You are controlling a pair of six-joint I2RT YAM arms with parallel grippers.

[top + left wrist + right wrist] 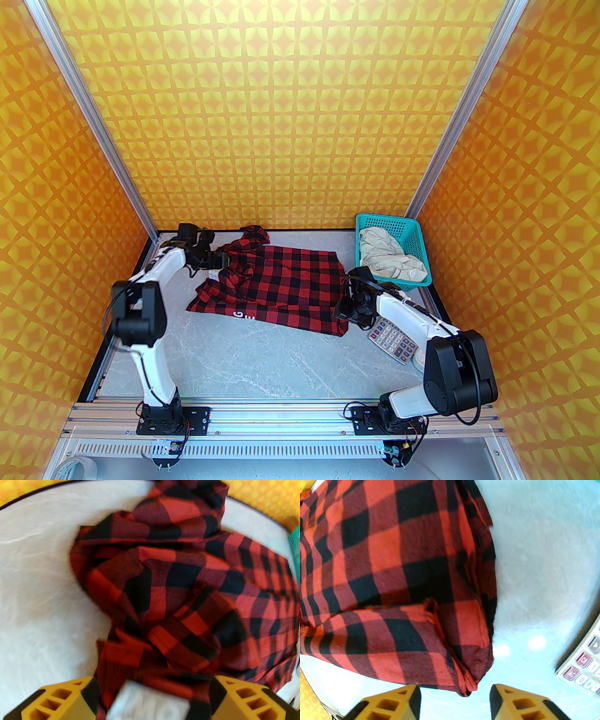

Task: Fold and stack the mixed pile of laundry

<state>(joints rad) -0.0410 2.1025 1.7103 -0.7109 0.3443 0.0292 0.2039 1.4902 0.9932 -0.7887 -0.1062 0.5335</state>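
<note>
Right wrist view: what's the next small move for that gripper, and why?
Probably ease the right gripper forward and close on the shirt corner. Its jaws stand open, and the folded corner lies on the table just ahead of the gap, not yet inside it. The calculator sits apart to the right.

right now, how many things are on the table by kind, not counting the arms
Garments: 2, the red-and-black check shirt spread on the table and the cream garment in the basket
Baskets: 1, the teal basket
Calculators: 1, the grey calculator
Total: 4
</note>
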